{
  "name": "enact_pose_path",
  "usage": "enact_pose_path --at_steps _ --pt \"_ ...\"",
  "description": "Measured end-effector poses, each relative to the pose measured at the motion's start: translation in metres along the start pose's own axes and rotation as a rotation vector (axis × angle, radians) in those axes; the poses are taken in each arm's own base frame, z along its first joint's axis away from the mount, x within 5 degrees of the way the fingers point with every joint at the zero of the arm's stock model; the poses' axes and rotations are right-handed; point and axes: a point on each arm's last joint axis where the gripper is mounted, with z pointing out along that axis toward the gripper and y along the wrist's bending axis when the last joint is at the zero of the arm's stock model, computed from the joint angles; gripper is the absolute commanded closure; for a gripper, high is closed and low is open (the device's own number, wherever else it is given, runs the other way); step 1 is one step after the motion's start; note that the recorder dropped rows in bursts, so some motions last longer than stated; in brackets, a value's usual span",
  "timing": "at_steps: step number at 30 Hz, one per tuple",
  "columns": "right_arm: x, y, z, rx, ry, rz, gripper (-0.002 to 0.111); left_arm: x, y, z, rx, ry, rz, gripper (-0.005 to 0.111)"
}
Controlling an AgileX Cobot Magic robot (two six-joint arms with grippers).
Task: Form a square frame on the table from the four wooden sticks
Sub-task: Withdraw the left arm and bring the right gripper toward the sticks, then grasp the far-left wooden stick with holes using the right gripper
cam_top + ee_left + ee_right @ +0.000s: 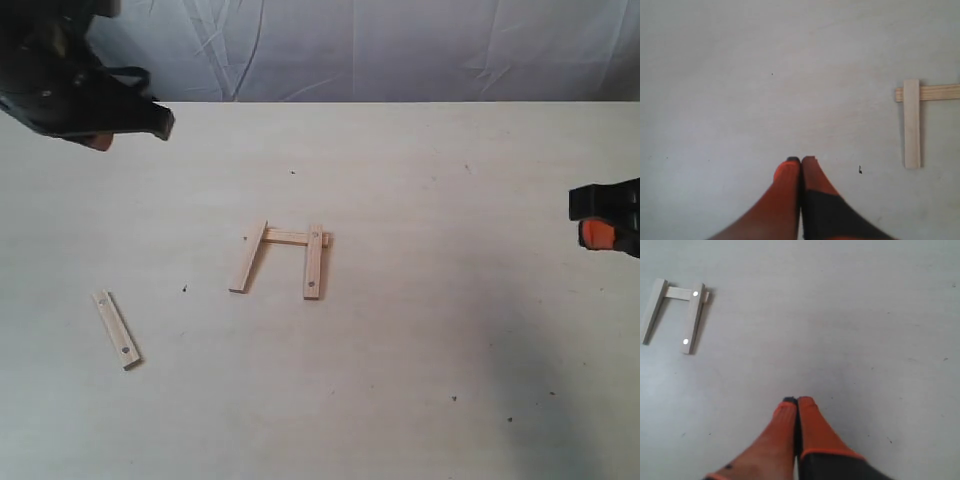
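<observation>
Exterior view is showing three sticks (314,262) joined on the counter (450,300), fourth stick (117,329) lying apart. Left fingers (787,180) and right fingers (785,420) are clenching, empty.

Matt wooden sticks (314,262), smooth matt table (450,300), creased cloth backdrop (400,50)

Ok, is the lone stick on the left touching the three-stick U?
Apart. The exterior view shows bare table between the lone stick and the U's nearest stick.
</observation>
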Motion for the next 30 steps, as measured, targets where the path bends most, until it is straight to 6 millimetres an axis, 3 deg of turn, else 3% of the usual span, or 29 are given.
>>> enact_pose_path --at_steps 4,8,15,20,30 --pt "-0.009 0.013 0.017 -0.052 0.074 -0.051 0.109 0.015 0.023 -0.029 0.054 -0.067 -0.035 0.107" --pt "-0.019 0.041 0.036 -0.116 0.143 -0.151 0.109 0.033 0.050 -0.050 0.060 -0.124 -0.128 0.107" --pt "-0.030 0.120 0.082 -0.233 0.265 -0.345 0.109 0.051 0.074 -0.085 0.089 -0.226 -0.221 0.107" --pt "-0.025 0.178 0.116 -0.241 0.326 -0.461 0.109 0.055 0.080 -0.091 0.101 -0.241 -0.247 0.107" --pt "0.006 0.294 0.168 -0.282 0.369 -0.683 0.109 0.056 0.102 -0.087 0.138 -0.240 -0.366 0.107"
